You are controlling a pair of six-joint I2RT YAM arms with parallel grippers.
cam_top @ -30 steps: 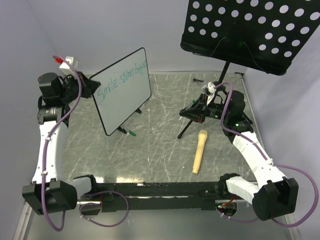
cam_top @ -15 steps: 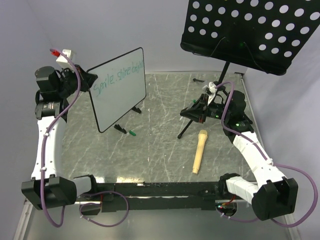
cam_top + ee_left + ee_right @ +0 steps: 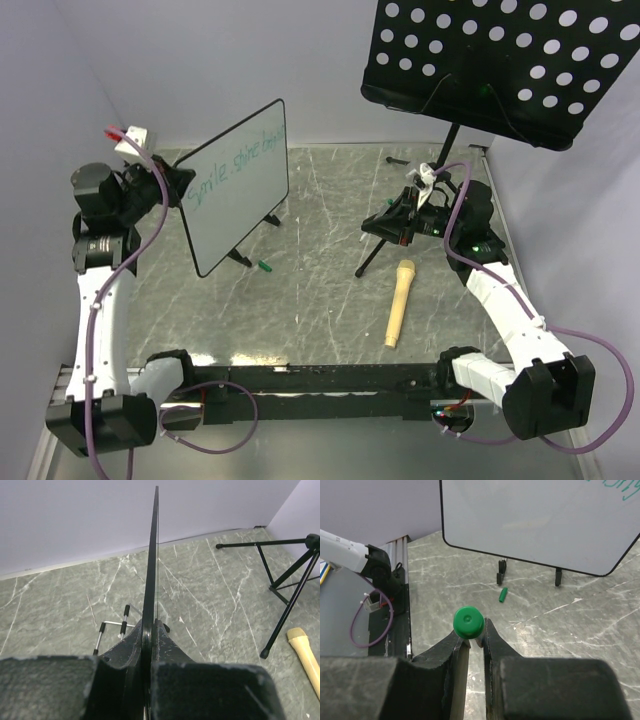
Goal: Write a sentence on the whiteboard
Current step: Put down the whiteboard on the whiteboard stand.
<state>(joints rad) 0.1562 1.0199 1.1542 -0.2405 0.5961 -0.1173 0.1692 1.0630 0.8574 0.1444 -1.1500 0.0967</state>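
- The whiteboard (image 3: 240,185) is over on the left side of the table (image 3: 320,310), standing up tilted with its face toward the middle. I can't tell whether its little black feet are actually on the surface.
- The sentence (image 3: 232,165) runs in teal along the upper long edge, something like "Smile, shine bright".
- The left gripper (image 3: 178,180) is clamped on the whiteboard's left edge.
- The right gripper (image 3: 395,222) is well apart from the board, on the right side, pinching a marker (image 3: 469,621) with a round green end.
- A big black perforated music stand (image 3: 500,60) looms over the back right. Its pole and tripod legs come down right next to the right gripper, so that corner is pretty crowded.
- A tan microphone (image 3: 397,302) lies on the table just in front of the stand's legs.
- A small green cap (image 3: 264,266) lies on the table near the board's front foot.
- Left wrist view: the board is dead edge-on, just a thin black line going up from between the fingers (image 3: 162,645), so no writing shows. You do get the stand legs and the mic's head on the right.
- Right wrist view: looks straight at the board's face, mostly blank white with just the tail of the teal writing at the top right corner. The cap sits between the marker tip and the board.
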